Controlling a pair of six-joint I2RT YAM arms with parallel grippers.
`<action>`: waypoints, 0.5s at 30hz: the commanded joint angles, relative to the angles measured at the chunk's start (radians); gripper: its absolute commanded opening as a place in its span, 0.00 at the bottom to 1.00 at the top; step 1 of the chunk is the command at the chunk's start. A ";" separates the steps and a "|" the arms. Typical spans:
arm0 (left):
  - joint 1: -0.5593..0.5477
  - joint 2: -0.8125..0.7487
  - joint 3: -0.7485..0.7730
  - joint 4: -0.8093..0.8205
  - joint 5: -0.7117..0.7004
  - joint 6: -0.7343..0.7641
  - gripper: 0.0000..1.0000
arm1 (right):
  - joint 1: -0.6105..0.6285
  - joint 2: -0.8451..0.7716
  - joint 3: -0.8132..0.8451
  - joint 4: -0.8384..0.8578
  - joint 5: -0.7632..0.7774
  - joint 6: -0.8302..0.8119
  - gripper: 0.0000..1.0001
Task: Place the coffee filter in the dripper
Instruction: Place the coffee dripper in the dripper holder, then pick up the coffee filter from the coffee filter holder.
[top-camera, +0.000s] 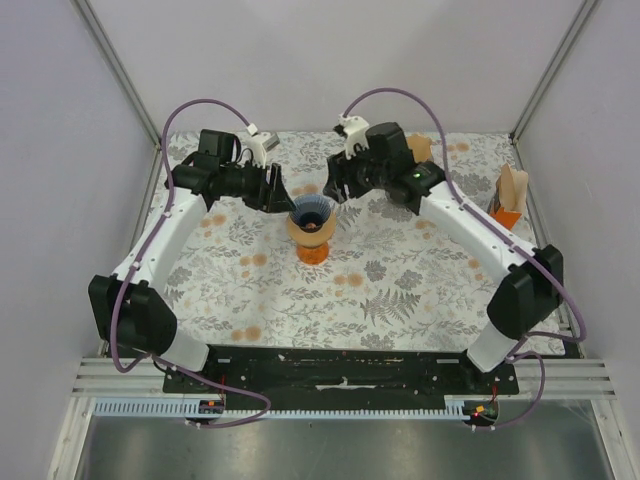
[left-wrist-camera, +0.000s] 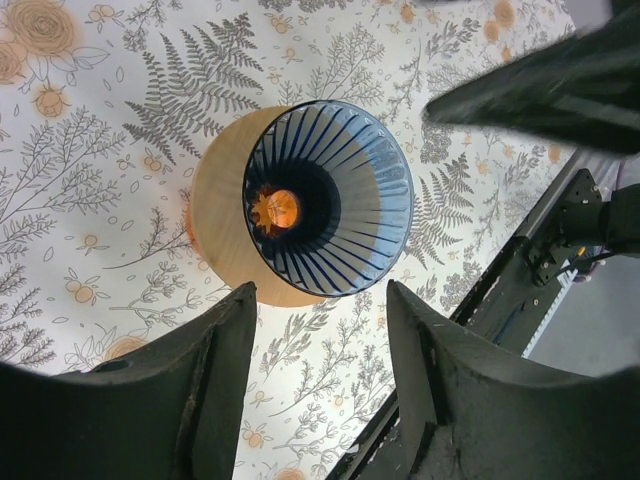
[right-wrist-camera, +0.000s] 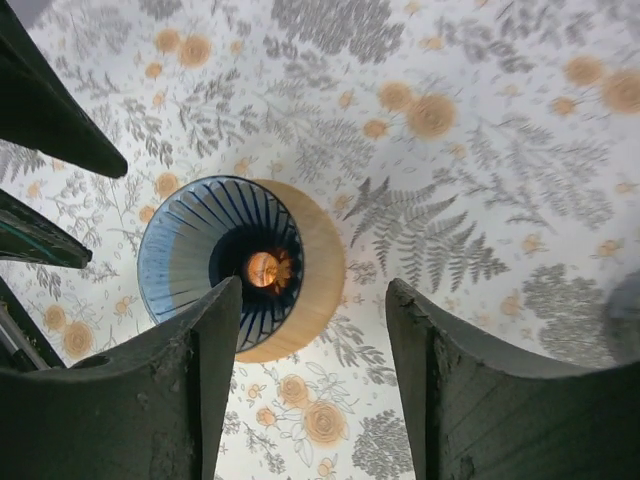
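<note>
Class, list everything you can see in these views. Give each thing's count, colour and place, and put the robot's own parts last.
tablecloth: one, white with grey ferns and orange flowers, covering the table.
dripper: one, blue ribbed cone on a tan ring and orange base, mid-table between the two hands.
brown paper stack: one, upright in an orange holder, right edge of the table.
brown item: one, far side, partly hidden behind the right arm; cannot tell what it is.
cables: two, purple, one looping over each arm.
left hand: one, black, open, empty, over the dripper.
right hand: one, black, open, empty, over the dripper.
</note>
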 joint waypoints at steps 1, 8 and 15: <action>0.005 0.002 0.045 -0.050 0.042 0.067 0.61 | -0.064 -0.144 0.079 0.009 -0.059 -0.011 0.67; 0.016 0.021 0.098 -0.070 0.045 0.067 0.63 | -0.172 -0.190 0.171 -0.070 -0.027 -0.008 0.72; 0.036 0.015 0.118 -0.081 -0.041 0.074 0.64 | -0.519 -0.250 0.128 -0.180 0.206 0.108 0.68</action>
